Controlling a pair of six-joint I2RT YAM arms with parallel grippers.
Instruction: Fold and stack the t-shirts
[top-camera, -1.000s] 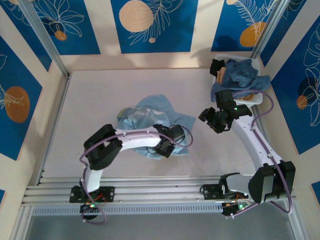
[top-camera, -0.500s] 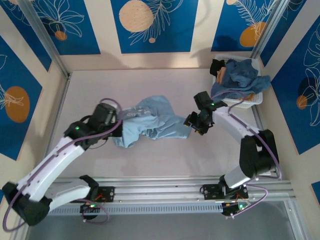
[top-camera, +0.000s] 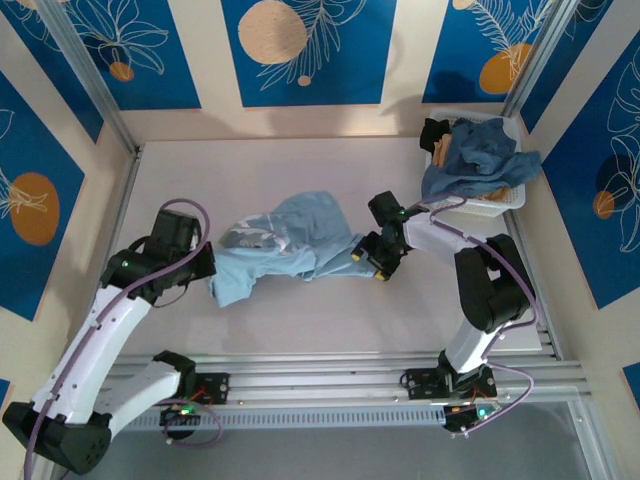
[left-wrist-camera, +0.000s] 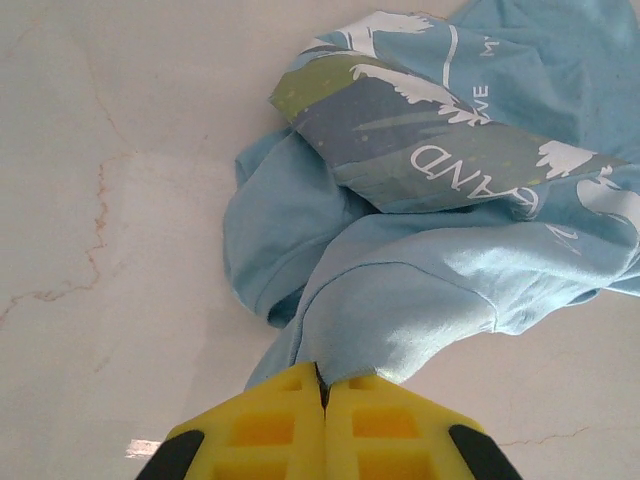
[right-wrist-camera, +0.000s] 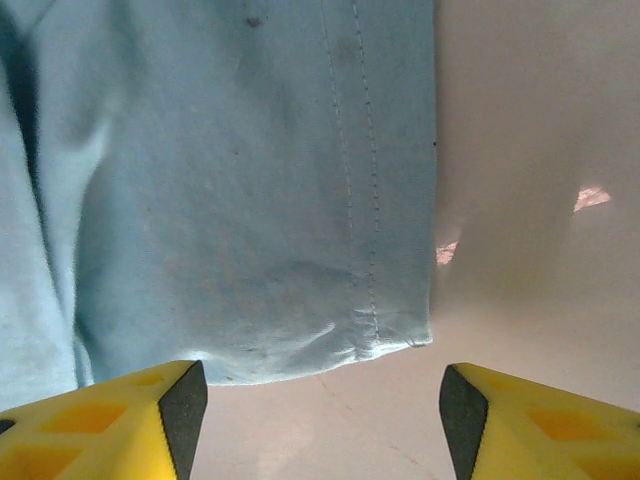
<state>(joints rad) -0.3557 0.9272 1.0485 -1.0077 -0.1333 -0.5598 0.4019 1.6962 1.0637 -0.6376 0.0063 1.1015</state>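
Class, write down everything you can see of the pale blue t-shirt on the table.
The pale blue t-shirt is soft cloth, lying crumpled and unfolded on the pale table. A printed graphic with white lettering shows on a creased fold, partly hidden. A double-stitched hem runs down to one corner that lies flat. The left gripper is shut on a pinch of the shirt's edge. The right gripper stands open at the hem corner.

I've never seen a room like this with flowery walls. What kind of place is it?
Probably a robot practice booth. The left arm and right arm are bolted to metal rails along a table, blue patterned panels box it in, and a pale blue t-shirt lies there for folding.
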